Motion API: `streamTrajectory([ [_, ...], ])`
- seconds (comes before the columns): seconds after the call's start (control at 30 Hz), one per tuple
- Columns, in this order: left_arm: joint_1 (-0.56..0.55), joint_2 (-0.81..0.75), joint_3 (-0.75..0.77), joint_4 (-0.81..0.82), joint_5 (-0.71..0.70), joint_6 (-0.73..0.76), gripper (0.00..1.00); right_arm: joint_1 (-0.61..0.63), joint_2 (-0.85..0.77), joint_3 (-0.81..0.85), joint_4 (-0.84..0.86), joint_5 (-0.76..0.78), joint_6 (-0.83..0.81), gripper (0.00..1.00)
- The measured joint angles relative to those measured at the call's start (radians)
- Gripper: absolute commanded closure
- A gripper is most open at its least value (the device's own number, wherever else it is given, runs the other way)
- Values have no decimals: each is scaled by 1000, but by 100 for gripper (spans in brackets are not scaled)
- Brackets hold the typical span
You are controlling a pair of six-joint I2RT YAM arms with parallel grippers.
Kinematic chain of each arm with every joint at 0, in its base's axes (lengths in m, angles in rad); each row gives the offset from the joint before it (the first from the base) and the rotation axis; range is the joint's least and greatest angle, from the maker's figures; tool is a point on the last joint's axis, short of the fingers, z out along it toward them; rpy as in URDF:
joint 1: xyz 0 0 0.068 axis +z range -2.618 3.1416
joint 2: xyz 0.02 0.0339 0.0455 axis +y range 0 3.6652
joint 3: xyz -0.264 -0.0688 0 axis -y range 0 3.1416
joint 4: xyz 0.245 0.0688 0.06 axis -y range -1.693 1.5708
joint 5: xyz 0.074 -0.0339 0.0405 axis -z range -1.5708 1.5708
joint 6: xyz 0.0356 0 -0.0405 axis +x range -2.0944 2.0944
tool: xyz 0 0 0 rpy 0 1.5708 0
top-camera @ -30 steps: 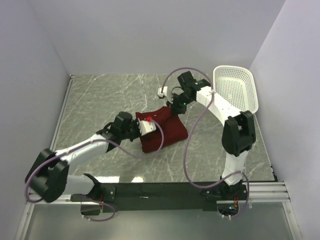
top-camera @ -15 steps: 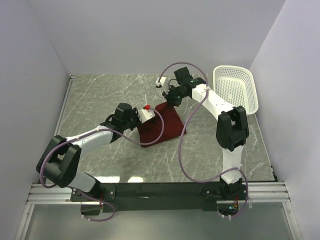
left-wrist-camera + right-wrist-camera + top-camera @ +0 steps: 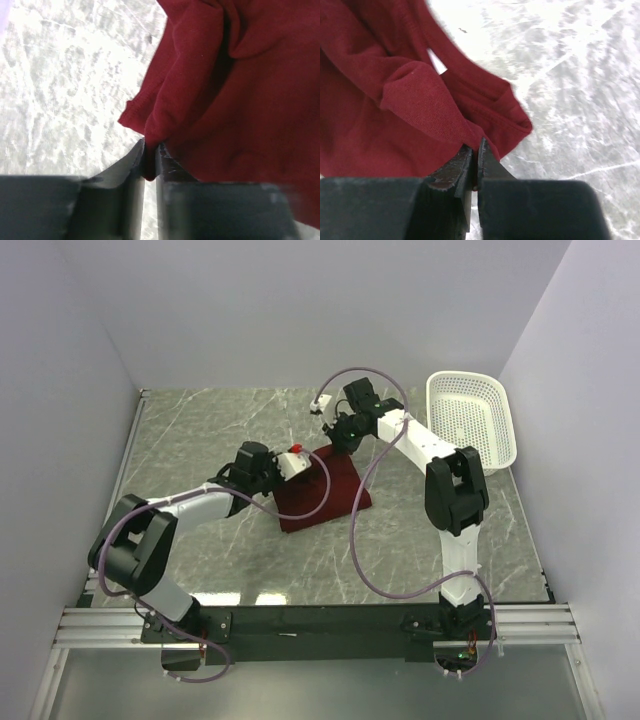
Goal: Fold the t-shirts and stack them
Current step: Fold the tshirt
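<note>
The maroon t-shirt point(image 3: 325, 495) lies as a folded block on the marble table, in the middle. My left gripper point(image 3: 298, 468) is at its back left corner, and in the left wrist view the jaws point(image 3: 150, 150) are slightly open around a fold of the t-shirt point(image 3: 240, 100), with only a narrow slit below the cloth. My right gripper point(image 3: 337, 445) is at the back right corner. In the right wrist view it point(image 3: 476, 145) is shut on the edge of the t-shirt point(image 3: 380, 120). The cloth beneath both wrists is hidden from above.
A white mesh basket point(image 3: 475, 420) stands at the back right, against the wall. Grey marble table point(image 3: 200, 430) shows to the left of and behind the shirt. Purple cables loop from both arms over the shirt and the table.
Both grippers have moved toward the back of the table, drawing the shirt's far edge with them. The right forearm has swung left, away from the basket.
</note>
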Motion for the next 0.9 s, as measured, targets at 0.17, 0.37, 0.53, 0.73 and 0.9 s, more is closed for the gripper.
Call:
streamTrajectory([
  [0.17,0,39,55,7,-77,-74,0,2,3,2,84,126,137,24],
  [0.37,5,43,144,22,-332,-215,1,0,-6,-18,217,294,306,17],
  [0.53,42,-78,171,-66,-328,-387,1,-38,-101,-133,203,133,306,36],
  [0.73,75,-148,177,-143,-127,-661,4,-120,-113,-124,115,-145,302,40],
  [0.9,110,-87,97,-167,-29,-863,8,-124,22,-26,97,-121,441,41],
])
